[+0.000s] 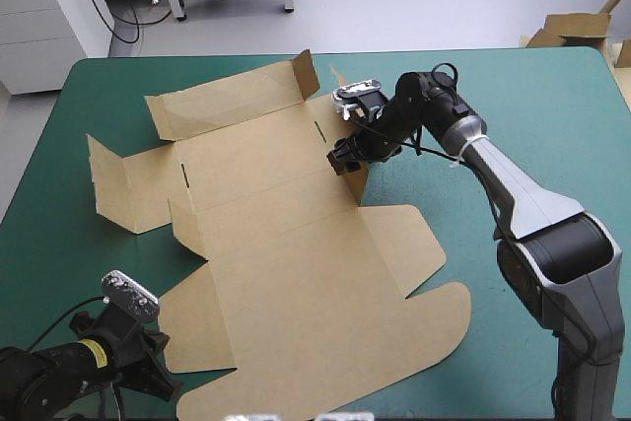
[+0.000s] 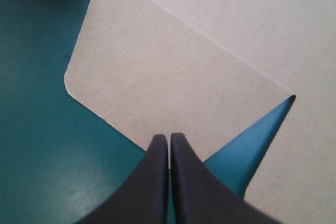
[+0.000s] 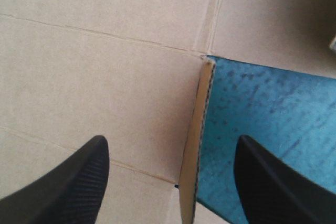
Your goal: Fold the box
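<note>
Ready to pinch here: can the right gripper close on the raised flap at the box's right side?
Probably yes: the right gripper is open and the raised flap stands edge-on between its fingers, nothing else in the gap.

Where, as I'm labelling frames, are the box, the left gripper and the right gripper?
box (image 1: 286,234): high view, flat middle panel.
left gripper (image 2: 169,138): left wrist view, where its shut jaws meet.
right gripper (image 3: 171,139): right wrist view, midway between its open jaws.
</note>
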